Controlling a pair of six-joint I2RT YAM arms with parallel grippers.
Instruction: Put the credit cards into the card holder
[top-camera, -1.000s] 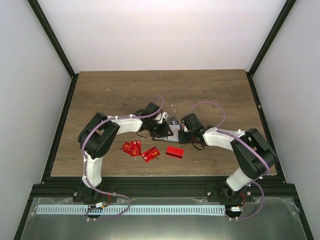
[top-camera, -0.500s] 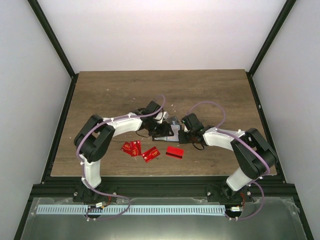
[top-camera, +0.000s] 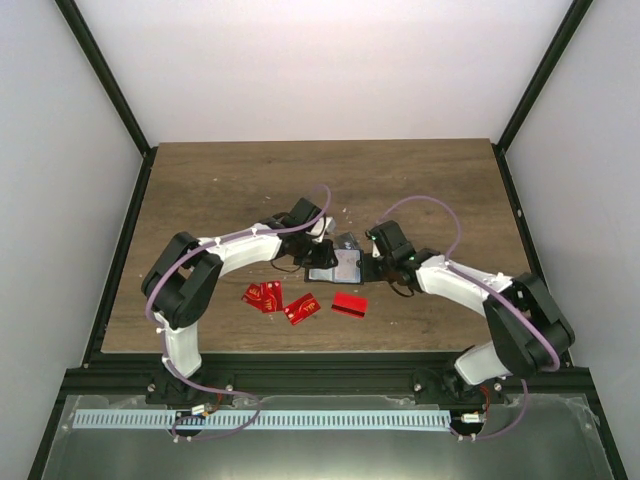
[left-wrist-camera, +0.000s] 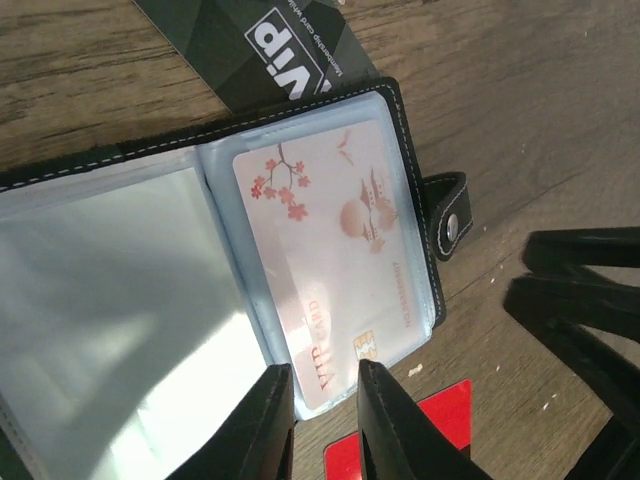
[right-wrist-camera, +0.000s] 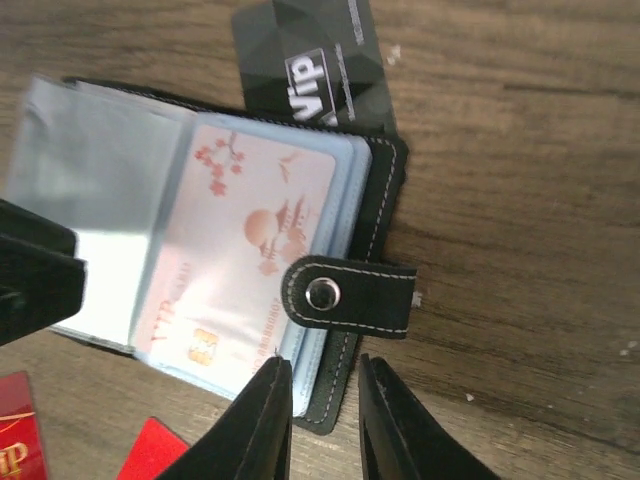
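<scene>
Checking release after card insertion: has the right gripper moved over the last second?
Yes. The right gripper has lifted slightly, away from the card holder, judged against the lone red card, which stayed put.

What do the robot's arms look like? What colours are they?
The left arm and right arm look the same: smooth white shells joined by chunky, rounded black joints. A thin purple cable loops along each arm. Each arm ends in two flat black fingers, plain, with no markings that I can see.
</scene>
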